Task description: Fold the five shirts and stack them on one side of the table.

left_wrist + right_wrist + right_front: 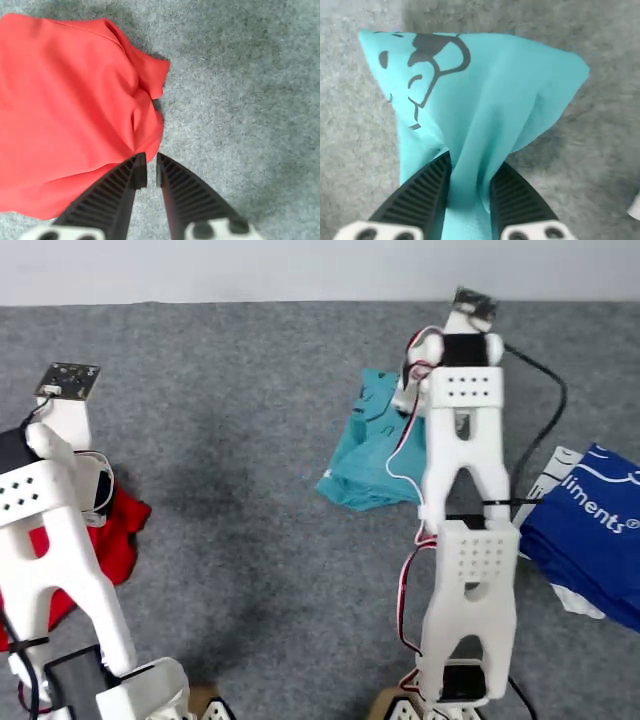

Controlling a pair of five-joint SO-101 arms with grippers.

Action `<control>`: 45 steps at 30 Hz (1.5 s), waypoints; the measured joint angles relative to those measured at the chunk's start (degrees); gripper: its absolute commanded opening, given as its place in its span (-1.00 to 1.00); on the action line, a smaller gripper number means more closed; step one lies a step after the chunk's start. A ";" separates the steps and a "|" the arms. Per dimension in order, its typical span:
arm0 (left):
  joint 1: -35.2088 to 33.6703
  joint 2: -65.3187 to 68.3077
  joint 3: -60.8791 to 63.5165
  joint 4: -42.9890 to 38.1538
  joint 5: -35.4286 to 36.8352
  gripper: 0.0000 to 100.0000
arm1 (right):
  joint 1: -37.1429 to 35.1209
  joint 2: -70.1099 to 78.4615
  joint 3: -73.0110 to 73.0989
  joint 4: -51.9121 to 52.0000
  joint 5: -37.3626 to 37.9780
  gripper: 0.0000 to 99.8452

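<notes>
A red shirt (120,535) lies crumpled at the table's left edge, partly under my left arm. In the left wrist view my left gripper (146,172) is slightly open just above the near edge of the red shirt (65,100), and I see no cloth between its tips. A teal shirt (370,455) with a dark print lies rumpled at the middle back. My right gripper (470,175) is shut on a bunched fold of the teal shirt (485,85), which fans out from the fingers. A folded blue shirt (590,530) lies at the right edge.
The blue shirt rests on a white garment (553,472) whose edges stick out beneath it. Grey carpet-like cloth (250,540) covers the table, with open room between the two arms and along the back left.
</notes>
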 measured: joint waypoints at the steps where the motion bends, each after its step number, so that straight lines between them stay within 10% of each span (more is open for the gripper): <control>1: 0.00 0.00 0.00 0.00 0.00 -0.91 | 0.26 -2.11 1.76 0.00 0.35 -0.98; 30: 0.00 0.00 0.00 0.00 0.00 -0.91 | 28.48 -21.80 9.14 0.09 19.25 -0.98; 45: 0.00 0.00 0.00 0.00 0.00 -0.91 | 29.80 -29.19 11.43 0.18 20.84 -0.98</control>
